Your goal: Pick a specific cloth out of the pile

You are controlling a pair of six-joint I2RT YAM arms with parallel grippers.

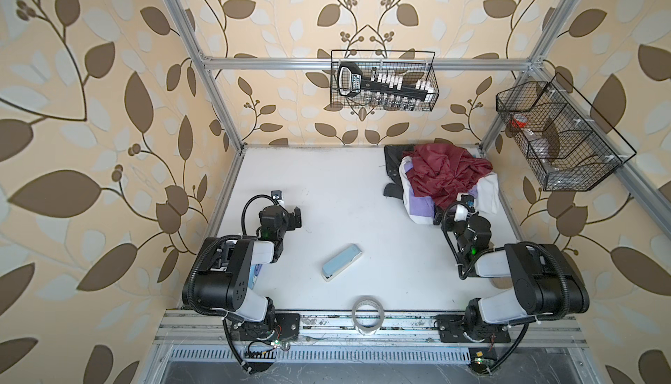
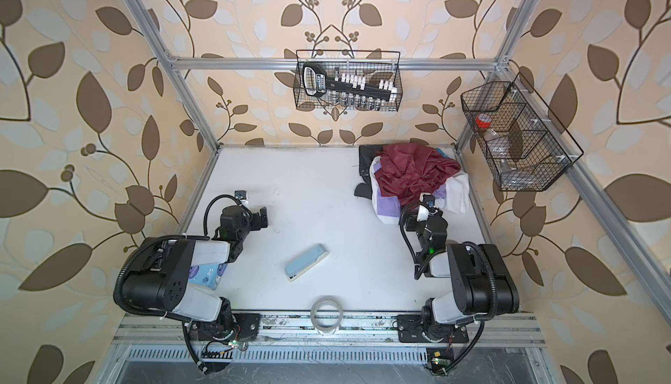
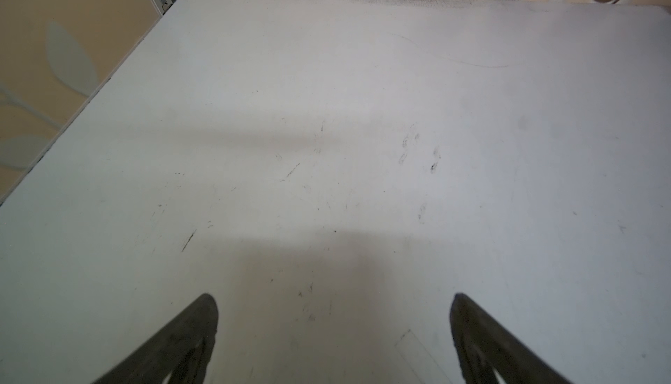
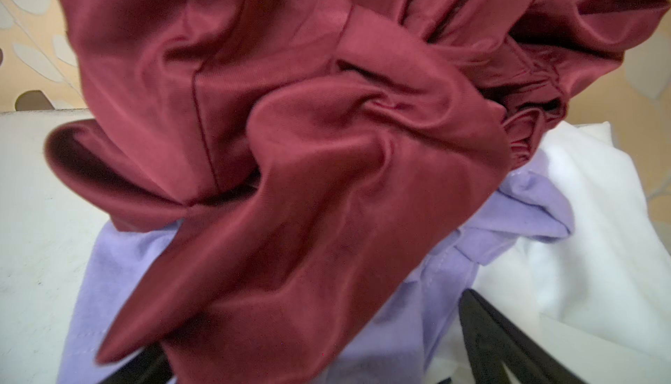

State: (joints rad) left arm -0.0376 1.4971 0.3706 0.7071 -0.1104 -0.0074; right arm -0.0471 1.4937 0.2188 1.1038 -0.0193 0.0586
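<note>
We see the pile (image 1: pixel 446 179) in the far right corner of the counter (image 1: pixel 319 189). The cloth (image 1: pixel 423 205), lavender, lies at the pile's near edge under the maroon cloth (image 1: pixel 444 169), with the white cloth (image 1: pixel 486 189) beside it. Our right pincer (image 1: pixel 443 215) sits at that edge, jaws spread wide and released; in its wrist view a maroon fold and the cloth lie between its fingers (image 4: pixel 508 346). Our left pincer (image 3: pixel 334 298) hangs released over bare counter, well apart from the pile.

white table (image 1: pixel 326 189), pile (image 1: pixel 446 175), blue box (image 1: pixel 341 261), perhaps tape (image 1: pixel 354 314)
</note>
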